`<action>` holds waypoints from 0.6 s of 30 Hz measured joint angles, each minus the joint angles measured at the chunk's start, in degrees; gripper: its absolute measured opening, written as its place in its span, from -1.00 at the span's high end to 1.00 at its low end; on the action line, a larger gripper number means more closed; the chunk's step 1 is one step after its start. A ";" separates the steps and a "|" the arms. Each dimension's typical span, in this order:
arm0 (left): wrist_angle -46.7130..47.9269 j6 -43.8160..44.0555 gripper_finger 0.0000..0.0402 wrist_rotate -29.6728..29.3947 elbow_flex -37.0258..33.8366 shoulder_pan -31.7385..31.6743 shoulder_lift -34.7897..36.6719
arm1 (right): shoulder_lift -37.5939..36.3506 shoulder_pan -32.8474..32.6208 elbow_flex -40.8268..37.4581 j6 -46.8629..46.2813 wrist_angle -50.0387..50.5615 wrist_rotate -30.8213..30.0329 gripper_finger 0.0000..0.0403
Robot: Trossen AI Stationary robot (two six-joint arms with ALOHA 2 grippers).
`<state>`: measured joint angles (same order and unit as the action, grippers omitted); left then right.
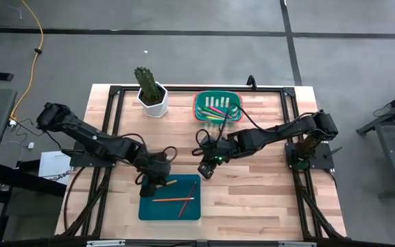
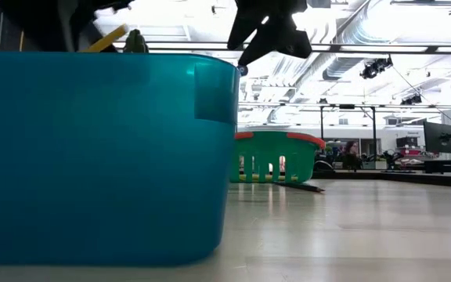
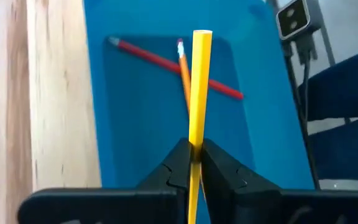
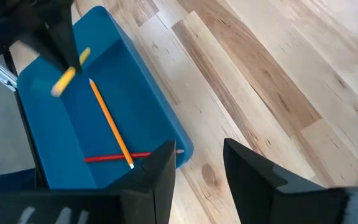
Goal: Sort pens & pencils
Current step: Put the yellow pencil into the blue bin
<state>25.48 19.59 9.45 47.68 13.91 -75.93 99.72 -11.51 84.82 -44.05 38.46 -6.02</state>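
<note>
From above, the left gripper hangs over the far-left corner of the blue tray, where an orange pencil and a red pencil lie crossed, while the pens sit in the green basket at the far edge. The left wrist view shows the fingers clamped on a yellow pencil, its long axis running straight out from them over the tray. The right wrist view shows the right gripper partly open and empty above the bare table beside the tray.

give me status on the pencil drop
Left gripper shut on yellow pencil over blue bin. Right gripper open, empty, nearby. Nothing blocking.
</note>
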 joint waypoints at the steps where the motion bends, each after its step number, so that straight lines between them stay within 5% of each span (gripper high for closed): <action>1: -0.17 -0.69 0.93 -0.02 1.05 0.00 -0.98 | 0.02 -0.02 0.00 0.00 0.00 0.00 0.37; 18: 1.33 -4.31 0.83 -0.32 4.20 0.00 -2.11 | 0.04 -0.61 0.00 -0.91 1.24 -0.82 0.37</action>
<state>26.81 15.28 9.13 51.88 13.91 -78.04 99.77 -12.12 84.82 -44.97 39.70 -6.84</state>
